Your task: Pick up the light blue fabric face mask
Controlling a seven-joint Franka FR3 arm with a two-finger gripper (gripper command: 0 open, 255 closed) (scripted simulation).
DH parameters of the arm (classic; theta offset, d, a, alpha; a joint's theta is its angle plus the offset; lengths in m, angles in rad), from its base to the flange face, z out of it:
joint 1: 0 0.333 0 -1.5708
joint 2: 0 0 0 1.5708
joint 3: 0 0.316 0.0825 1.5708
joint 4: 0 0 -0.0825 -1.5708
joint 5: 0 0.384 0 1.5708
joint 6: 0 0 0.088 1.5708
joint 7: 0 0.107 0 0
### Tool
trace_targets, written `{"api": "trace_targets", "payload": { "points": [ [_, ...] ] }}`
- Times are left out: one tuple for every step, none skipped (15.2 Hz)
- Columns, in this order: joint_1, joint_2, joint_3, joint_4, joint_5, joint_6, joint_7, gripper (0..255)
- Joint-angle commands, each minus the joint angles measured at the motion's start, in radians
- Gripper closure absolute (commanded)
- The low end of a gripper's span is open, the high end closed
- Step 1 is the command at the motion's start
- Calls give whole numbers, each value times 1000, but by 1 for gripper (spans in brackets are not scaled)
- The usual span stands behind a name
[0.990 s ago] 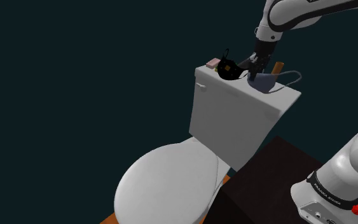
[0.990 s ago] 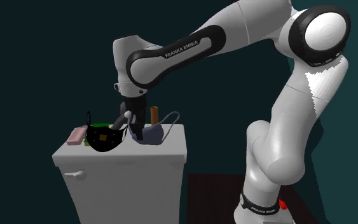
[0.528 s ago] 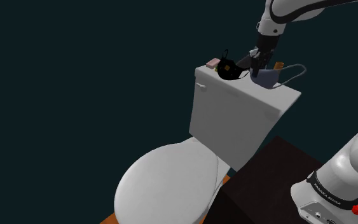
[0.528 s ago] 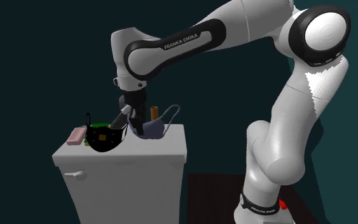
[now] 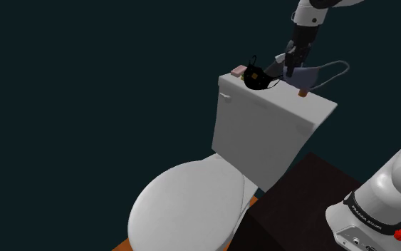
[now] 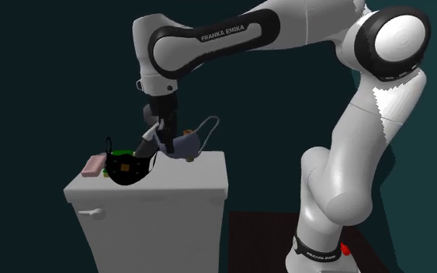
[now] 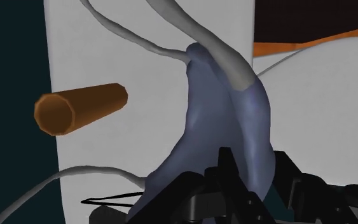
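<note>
The grey-blue face mask (image 5: 304, 74) with pale ear loops hangs in the air above the white toilet tank lid (image 5: 284, 108), clasped by my black gripper (image 5: 290, 65). From the second exterior view the mask (image 6: 184, 145) dangles below the gripper (image 6: 164, 138), clear of the lid (image 6: 185, 186). In the wrist view the mask (image 7: 225, 133) is pinched between my fingers (image 7: 231, 175), its loops trailing away over the lid.
A black face mask (image 5: 257, 77) lies on the tank lid beside the gripper, with a pink block (image 5: 238, 70) at the lid's far end. A brown cylinder (image 7: 79, 108) stands on the lid close to the lifted mask. The toilet seat lid (image 5: 188, 207) lies below.
The gripper has risen with the grey-blue mask, which has come off the tank lid and now hangs above it. The black mask and brown cylinder stayed put.
</note>
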Motion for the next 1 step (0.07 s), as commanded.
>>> {"api": "trace_targets", "payload": {
  "points": [
    [0, 0, 0, 8, 0, -8, -1, 255]
  ]
}}
